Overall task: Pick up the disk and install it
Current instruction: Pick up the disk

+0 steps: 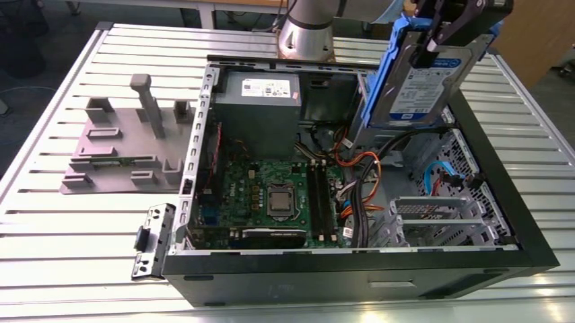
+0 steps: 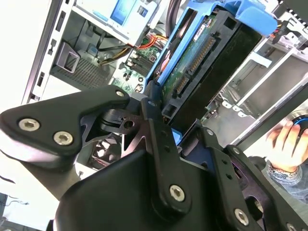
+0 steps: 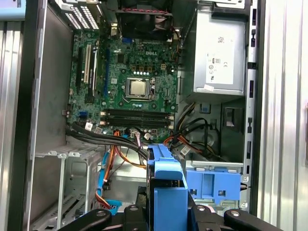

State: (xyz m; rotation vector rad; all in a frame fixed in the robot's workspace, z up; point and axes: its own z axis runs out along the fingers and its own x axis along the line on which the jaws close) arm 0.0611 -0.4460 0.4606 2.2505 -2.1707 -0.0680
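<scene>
Disk (image 1: 421, 81) clamped edge-on in our gripper (image 1: 446, 33) above the open case (image 1: 359, 269) (carry step); next likely needs bay alignment.

Workshop: opened computer case (image 1: 359, 269), slatted bench (image 1: 72, 235)

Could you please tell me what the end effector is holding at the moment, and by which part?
The end effector grips the flat silver metal disk with its blue plastic bracket by one narrow end.

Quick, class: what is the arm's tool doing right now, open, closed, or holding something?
Tool: closed on the disk, holding it upright above the open computer case.
</scene>
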